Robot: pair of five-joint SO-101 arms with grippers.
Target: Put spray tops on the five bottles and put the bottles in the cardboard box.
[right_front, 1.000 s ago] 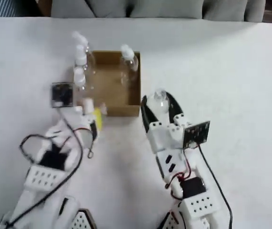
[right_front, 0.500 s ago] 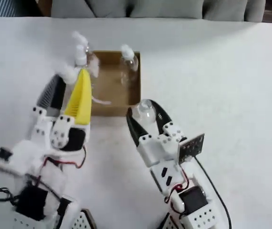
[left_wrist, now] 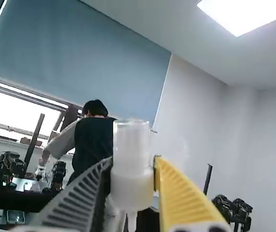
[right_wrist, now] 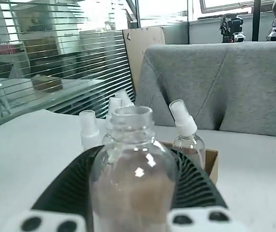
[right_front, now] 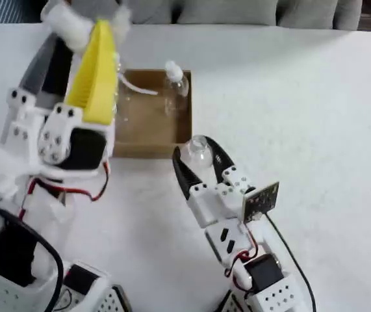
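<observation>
The right gripper (right_front: pixel 197 153) clasps a clear, uncapped plastic bottle (right_wrist: pixel 133 164), likely light, slick and dentable so best held mid-body, upright just outside the near corner of the brown cardboard box (right_front: pixel 186 110), while the left gripper (left_wrist: pixel 133 166), high up, pinches a stiff white spray top (left_wrist: pixel 130 140) by its collar.

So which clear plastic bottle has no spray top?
The clear bottle in the right gripper: open neck; those in the brown cardboard box wear white tops.

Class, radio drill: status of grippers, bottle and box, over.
Left gripper shut on spray top, held high. Right gripper shut on uncapped bottle, outside box by its near wall. Capped bottles in box.
</observation>
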